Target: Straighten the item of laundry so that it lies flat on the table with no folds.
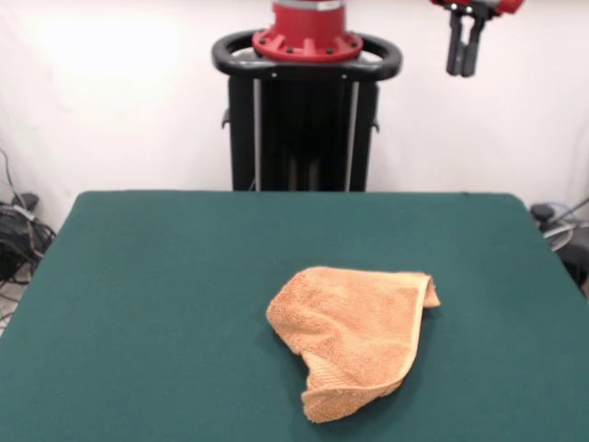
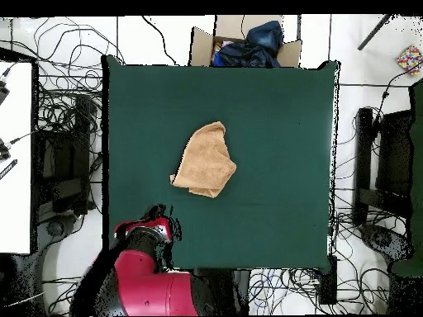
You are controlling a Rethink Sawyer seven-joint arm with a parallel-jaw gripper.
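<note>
The light-orange terry towel [image 1: 354, 336] lies crumpled on the dark green table [image 1: 166, 276], right of the middle and towards the front edge. It is folded over on itself, with a hemmed edge curling along its right and lower side. In the overhead view the towel [image 2: 206, 161] sits left of the middle of the table [image 2: 281, 115]. My gripper [image 1: 465, 51] hangs high at the top right, over the table's far right corner, well above and away from the towel, with nothing in it.
The black pedestal [image 1: 306, 120] with its red base stands behind the far edge. In the overhead view the red arm [image 2: 144, 276] reaches over the table's bottom left corner. A cardboard box with dark cloth [image 2: 248, 45] is past the top edge. Cables cover the floor.
</note>
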